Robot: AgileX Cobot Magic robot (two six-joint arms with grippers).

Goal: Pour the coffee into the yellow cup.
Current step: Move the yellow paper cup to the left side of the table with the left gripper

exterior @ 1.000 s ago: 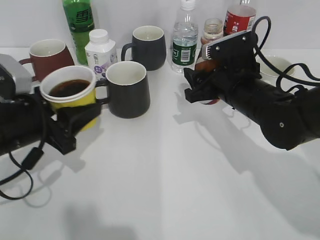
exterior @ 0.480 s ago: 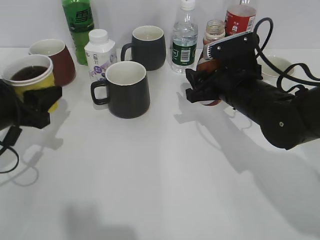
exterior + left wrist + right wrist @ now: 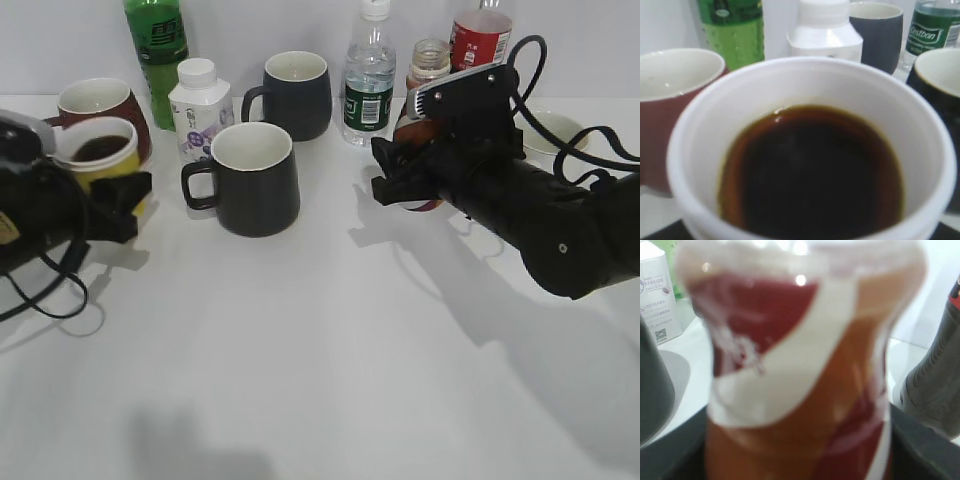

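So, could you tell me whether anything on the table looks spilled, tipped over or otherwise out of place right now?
Nothing stands out. The yellow cup in the left gripper sits level with coffee inside, the coffee bottle in the right gripper is upright, and the white table shows no spill.

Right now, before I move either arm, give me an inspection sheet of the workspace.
Surface: white table, no spills seen.
Job's things: yellow cup holds dark coffee, about half full; coffee bottle upright.
Clutter: maroon mug, two dark mugs, green bottle, white bottle, water bottle, cola bottle, white bowl.
Grippers: left gripper shut on yellow cup; right gripper shut on coffee bottle.
Cables: black loops on both arms.
Surroundings: plain white wall.
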